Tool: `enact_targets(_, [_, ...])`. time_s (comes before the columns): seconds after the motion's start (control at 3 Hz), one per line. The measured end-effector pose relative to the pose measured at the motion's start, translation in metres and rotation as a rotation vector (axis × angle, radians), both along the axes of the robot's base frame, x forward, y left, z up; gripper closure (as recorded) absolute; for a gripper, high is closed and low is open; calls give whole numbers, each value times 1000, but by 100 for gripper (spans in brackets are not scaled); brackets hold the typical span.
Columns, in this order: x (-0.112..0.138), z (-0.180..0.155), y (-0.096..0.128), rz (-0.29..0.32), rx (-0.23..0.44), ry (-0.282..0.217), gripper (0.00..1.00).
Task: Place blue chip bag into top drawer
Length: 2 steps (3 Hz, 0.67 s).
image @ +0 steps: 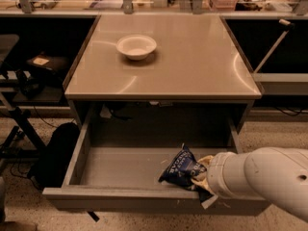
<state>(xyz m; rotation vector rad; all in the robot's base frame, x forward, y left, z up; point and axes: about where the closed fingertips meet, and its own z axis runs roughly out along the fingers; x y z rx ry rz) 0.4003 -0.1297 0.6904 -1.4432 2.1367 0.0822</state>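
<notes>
I see the beige flat-topped table [192, 61] mid frame, with the wide grey metal top drawer [120, 194] pulled open beneath to receive. At lower right my gripper [201, 173] sits inside it, fingers [205, 162] clenched on the crinkled dark blue chip bag [180, 170], tilted low at the drawer's front right

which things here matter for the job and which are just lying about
Job: blue chip bag, held low inside the open top drawer by the hand at its right front.
Lying about: white bowl on the tabletop; black bag left of the drawer.
</notes>
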Motion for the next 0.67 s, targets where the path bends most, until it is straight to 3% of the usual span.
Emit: enact_targets(0.67, [7, -11, 10, -4, 3, -1, 100])
